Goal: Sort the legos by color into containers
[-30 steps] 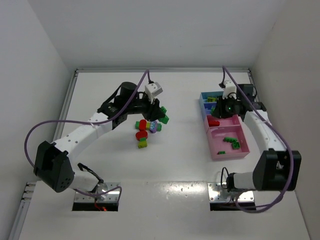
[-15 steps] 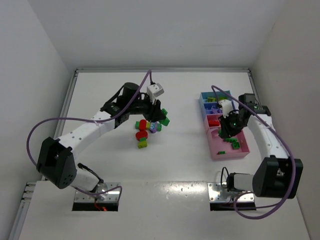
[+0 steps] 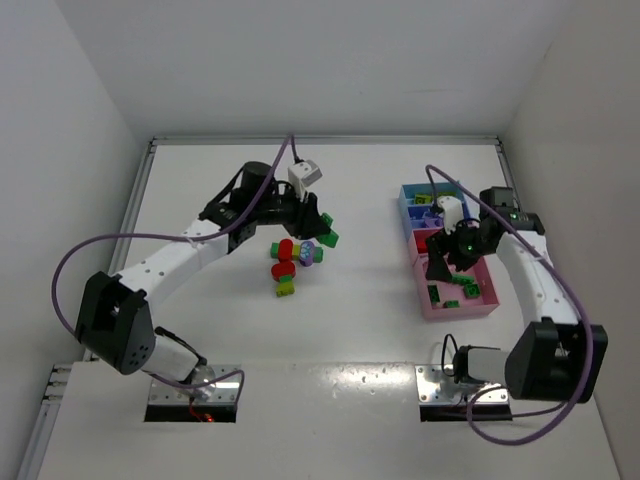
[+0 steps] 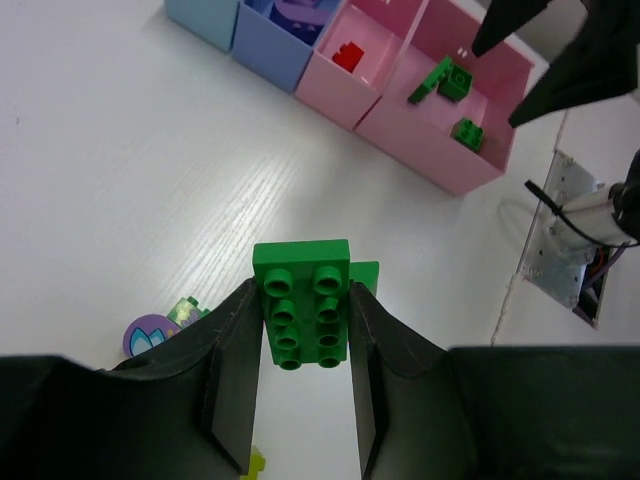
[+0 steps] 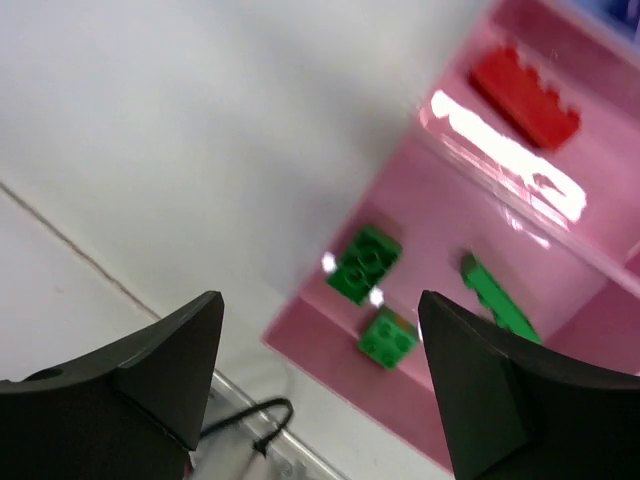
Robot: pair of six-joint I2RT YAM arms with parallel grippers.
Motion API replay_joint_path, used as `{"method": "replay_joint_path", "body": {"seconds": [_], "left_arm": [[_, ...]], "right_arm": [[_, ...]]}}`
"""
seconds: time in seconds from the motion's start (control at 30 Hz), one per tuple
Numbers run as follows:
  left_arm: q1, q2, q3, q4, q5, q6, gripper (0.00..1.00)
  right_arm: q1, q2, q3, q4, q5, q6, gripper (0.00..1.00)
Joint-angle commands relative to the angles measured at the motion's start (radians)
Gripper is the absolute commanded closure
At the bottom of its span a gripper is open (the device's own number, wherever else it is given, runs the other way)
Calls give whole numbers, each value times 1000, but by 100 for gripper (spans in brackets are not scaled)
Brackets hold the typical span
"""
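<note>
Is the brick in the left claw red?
No, the brick clamped between the fingers of the left claw is green, with its studs showing.

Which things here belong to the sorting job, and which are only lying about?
Job: green brick in the left gripper; loose bricks; pink trays; blue trays.
Just there: purple cables; metal base plates.

Two pink trays [image 4: 430, 160], two blue trays [image 4: 270, 62] — four green bricks [image 5: 362, 262] in one pink.
</note>
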State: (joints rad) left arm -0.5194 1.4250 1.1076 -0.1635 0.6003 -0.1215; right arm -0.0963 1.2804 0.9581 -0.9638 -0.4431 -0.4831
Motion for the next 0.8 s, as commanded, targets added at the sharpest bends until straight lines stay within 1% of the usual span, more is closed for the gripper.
{"method": "replay_joint_path", "body": {"seconds": [0.0, 0.03, 0.07, 0.1, 0.13, 0.17, 0.2, 0.23, 0.3, 0.33, 0.37, 0.43, 0.6, 0.73, 0.77], "left_arm": [[53, -6, -11, 133, 79, -139, 96], [65, -6, -35, 159, 93, -171, 96], [65, -6, -48, 206, 104, -223, 96], [65, -6, -58, 220, 104, -240, 97], [65, -6, -67, 232, 104, -254, 97], [65, -6, -89, 255, 104, -280, 97], [65, -6, -89, 265, 104, -291, 97], [65, -6, -101, 265, 104, -291, 97], [65, 3, -101, 265, 104, -300, 97], [65, 3, -101, 265, 104, -300, 97], [65, 3, -92, 265, 104, -300, 97], [65, 3, -92, 265, 95, -300, 97], [65, 3, -92, 265, 95, -282, 97], [65, 3, -92, 265, 95, -282, 97], [65, 12, -83, 274, 95, -282, 97]], "right_arm": [[15, -124, 50, 109, -282, 73, 20], [44, -139, 50, 214, -380, 180, 19], [64, -148, 32, 284, -422, 249, 19], [85, -148, 9, 356, -475, 330, 19], [139, -139, 8, 464, -494, 463, 19], [165, -104, 8, 508, -518, 519, 23], [191, -86, 8, 557, -535, 578, 24], [239, -67, 8, 658, -545, 688, 24], [286, -24, -12, 753, -533, 783, 26], [305, -15, -12, 802, -517, 867, 26], [334, -15, -42, 903, -491, 908, 26], [355, 17, -51, 956, -473, 952, 26], [399, 80, -19, 965, -459, 985, 26], [437, 99, -10, 990, -410, 995, 26], [437, 109, -10, 990, -395, 995, 27]]}}
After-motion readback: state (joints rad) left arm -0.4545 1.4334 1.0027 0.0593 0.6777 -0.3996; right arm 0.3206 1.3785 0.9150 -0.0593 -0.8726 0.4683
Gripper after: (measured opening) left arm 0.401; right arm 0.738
